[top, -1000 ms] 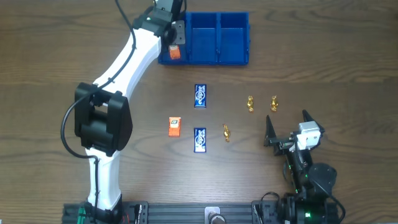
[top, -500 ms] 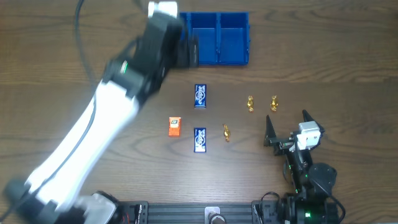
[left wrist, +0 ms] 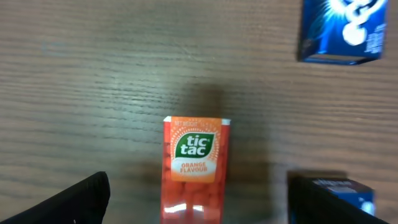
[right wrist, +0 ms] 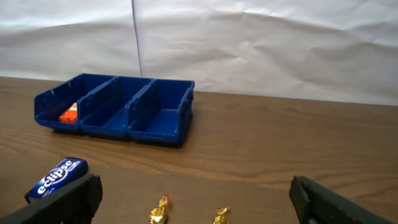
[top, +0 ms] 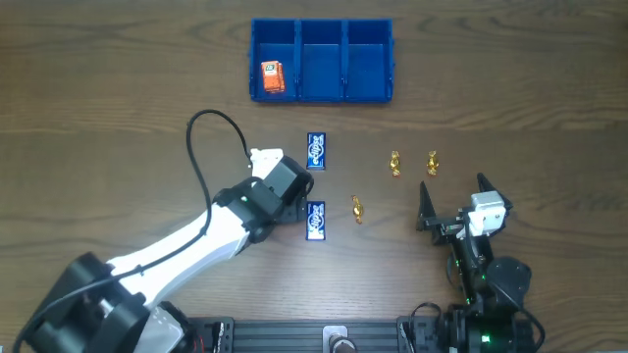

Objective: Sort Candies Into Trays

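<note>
A blue three-compartment tray stands at the table's far edge, with two orange candy boxes in its left compartment. My left gripper hangs open directly over a third orange candy box, which lies between its fingers on the wood. Two blue gum boxes lie just right of it. Three gold wrapped candies sit further right. My right gripper rests open near its base, right of the candies, holding nothing.
The right wrist view shows the tray from afar, one blue gum box and two gold candies in front. A black cable loops off the left arm. Bare wood surrounds the items.
The left gripper left an orange box in the tray's left compartment, then swung back toward the near side and came down over the orange box on the table. The right arm stayed put.
</note>
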### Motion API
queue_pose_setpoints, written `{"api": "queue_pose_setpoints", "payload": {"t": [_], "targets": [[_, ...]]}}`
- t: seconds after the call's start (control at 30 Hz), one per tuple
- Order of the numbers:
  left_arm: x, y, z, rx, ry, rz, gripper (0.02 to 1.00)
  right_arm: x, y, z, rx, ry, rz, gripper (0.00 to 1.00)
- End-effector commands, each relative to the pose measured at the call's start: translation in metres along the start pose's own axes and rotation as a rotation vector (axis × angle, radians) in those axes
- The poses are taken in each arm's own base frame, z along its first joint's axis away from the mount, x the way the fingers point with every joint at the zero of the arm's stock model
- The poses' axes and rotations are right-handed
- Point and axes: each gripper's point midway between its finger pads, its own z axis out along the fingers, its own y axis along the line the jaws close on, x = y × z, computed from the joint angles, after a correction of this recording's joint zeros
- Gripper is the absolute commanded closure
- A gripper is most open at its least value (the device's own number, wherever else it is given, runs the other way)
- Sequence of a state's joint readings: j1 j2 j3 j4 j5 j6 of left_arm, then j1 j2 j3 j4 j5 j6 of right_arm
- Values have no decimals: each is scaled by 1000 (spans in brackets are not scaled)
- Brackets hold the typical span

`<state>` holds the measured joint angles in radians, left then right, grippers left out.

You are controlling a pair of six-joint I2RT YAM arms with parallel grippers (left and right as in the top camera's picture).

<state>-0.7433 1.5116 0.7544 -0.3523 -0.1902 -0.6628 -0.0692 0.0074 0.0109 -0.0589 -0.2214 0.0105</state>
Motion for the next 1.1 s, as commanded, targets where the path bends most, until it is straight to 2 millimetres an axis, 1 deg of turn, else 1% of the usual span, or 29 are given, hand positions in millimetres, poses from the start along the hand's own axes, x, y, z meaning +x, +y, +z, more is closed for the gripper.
{"api": "queue_pose_setpoints", "payload": {"t": [0.03, 0.2, 0.23, 0.27, 0.3, 0.33, 0.37, 0.43, 0.47, 0.5, 0.53, 0.57, 0.63, 0.67, 0.7, 0.73, 0.77, 0.83, 0.87, 0.9, 0.93, 0.97, 1.0, 1.03, 1.07, 1.1], "targets": [[11, 8, 17, -56, 33, -8, 104, 1, 0, 0, 0, 1, -11, 3], [18, 11, 27, -79, 58, -15, 119, 1, 0, 0, 0, 1, -12, 3], [19, 11, 29, -83, 62, -14, 128, 1, 0, 0, 0, 1, -11, 3], [20, 11, 30, -85, 65, -13, 159, 1, 0, 0, 0, 1, -12, 3], [21, 12, 31, -88, 68, -12, 200, 1, 0, 0, 0, 1, -11, 3], [21, 12, 32, -89, 69, -11, 277, 1, 0, 0, 0, 1, -12, 3], [21, 12, 33, -90, 70, -10, 389, 1, 0, 0, 0, 1, -11, 3], [21, 12, 33, -91, 70, -10, 535, 1, 0, 0, 0, 1, -11, 3], [21, 12, 33, -90, 69, -10, 625, 1, 0, 0, 0, 1, -11, 3], [21, 12, 33, -91, 69, -10, 667, 1, 0, 0, 0, 1, -11, 3], [21, 12, 33, -91, 69, -10, 689, 1, 0, 0, 0, 1, -11, 3], [20, 12, 32, -89, 66, -11, 704, 1, 0, 0, 0, 1, -11, 3], [12, 8, 27, -78, 39, -17, 724, 1, 0, 0, 0, 1, -11, 3], [-2, 6, 17, -77, -1, -24, 730, 1, 0, 0, 0, 1, -12, 3], [-23, 2, 0, -79, -52, -18, 733, 1, 0, 0, 0, 1, -12, 1], [-56, -5, -27, -78, -126, -8, 733, 1, 0, 0, 0, 1, -11, 3], [-84, -10, -50, -75, -186, -6, 735, 1, 0, 0, 0, 1, -11, 3], [-133, -17, -89, -74, -284, 2, 737, 1, 0, 0, 0, 1, -11, 3], [-165, -22, -112, -59, -348, 16, 735, 1, 0, 0, 0, 1, -12, 3], [-193, -23, -129, -49, -400, 27, 733, 1, 0, 0, 0, 1, -11, 3], [-217, -22, -141, -50, -441, 27, 730, 1, 0, 0, 0, 1, -11, 3], [-247, -18, -150, -50, -477, 23, 726, 1, 0, 0, 0, 1, -11, 3], [-265, -15, -148, -47, -481, 30, 726, 1, 0, 0, 0, 1, -12, 3], [-278, -13, -142, -45, -477, 24, 724, 1, 0, 0, 0, 1, -11, 3], [-290, -10, -132, -47, -465, 13, 722, 1, 0, 0, 0, 1, -11, 3], [-302, -6, -114, -53, -442, -2, 722, 1, 0, 0, 0, 1, -11, 1]]}}
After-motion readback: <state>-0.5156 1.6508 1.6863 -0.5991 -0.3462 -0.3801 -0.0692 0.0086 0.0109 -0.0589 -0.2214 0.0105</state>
